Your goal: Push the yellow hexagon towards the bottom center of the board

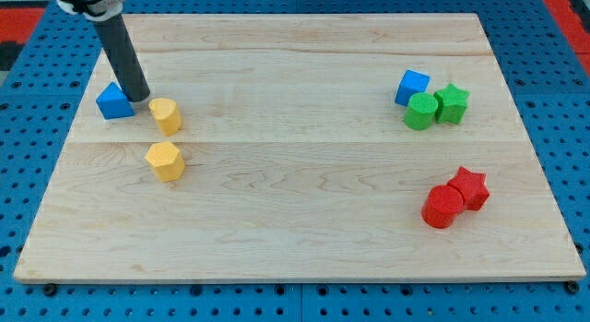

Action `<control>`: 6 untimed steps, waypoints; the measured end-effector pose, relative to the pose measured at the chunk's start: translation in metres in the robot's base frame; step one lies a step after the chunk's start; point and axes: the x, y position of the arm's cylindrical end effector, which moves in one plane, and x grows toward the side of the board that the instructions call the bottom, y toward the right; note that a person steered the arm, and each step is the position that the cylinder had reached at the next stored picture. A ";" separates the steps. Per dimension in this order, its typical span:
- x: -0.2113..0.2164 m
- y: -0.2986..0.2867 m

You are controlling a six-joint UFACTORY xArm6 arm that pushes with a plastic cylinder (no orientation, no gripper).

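Observation:
The yellow hexagon (165, 161) lies on the wooden board (304, 202) at the view's left, about mid-height. A second yellow block (166, 115), rounded in shape, sits just above it. My tip (138, 98) is at the end of the dark rod at the view's upper left. It stands between a blue triangular block (113, 101) on its left and the upper yellow block on its right, up and to the left of the yellow hexagon and apart from it.
At the view's upper right sit a blue cube (412, 87), a green cylinder (421, 111) and a green star (452, 103), close together. At the lower right a red cylinder (442, 208) touches a red star (469, 187).

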 end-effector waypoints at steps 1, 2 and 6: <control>0.035 0.021; 0.060 0.036; 0.118 0.053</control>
